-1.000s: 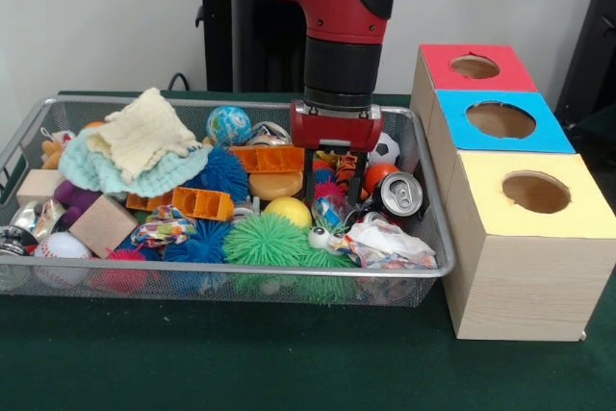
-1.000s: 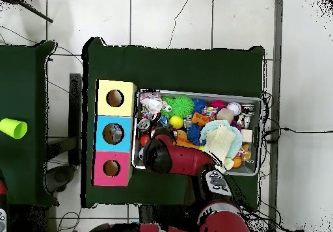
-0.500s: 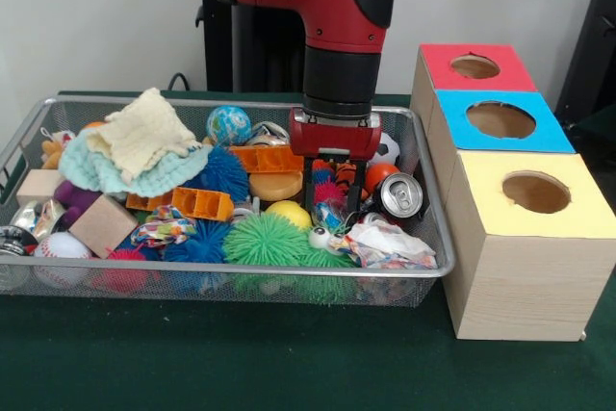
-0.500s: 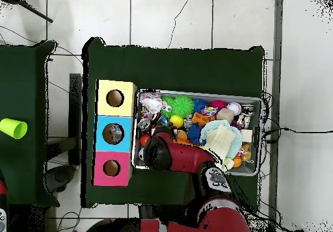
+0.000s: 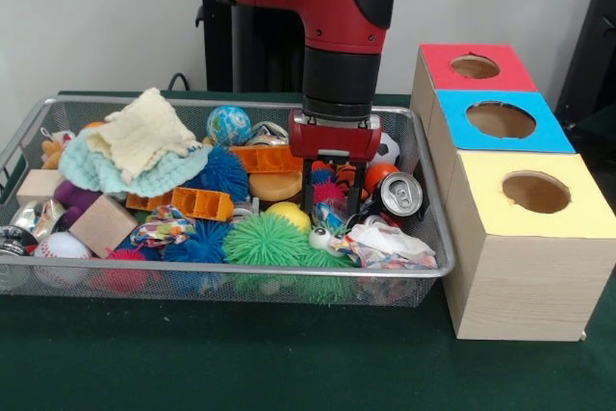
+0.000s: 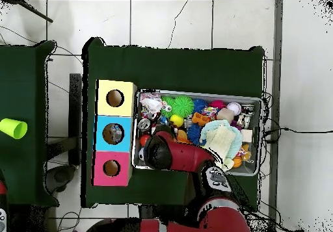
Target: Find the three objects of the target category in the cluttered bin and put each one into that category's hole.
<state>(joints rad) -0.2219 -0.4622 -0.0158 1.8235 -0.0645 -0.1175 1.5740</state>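
The gripper straddles a spiky pink ball near the basket's right edge, jaws spread — soft, light, best pinched mid-body.

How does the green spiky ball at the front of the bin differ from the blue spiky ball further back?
The green spiky ball lies against the wire bin's front wall; the blue spiky ball sits deeper in, beside the cloths. The green one looks wider and shows fully; the blue one is partly hidden behind the orange block. Both are round with soft-looking bristles, and the claw touches neither.
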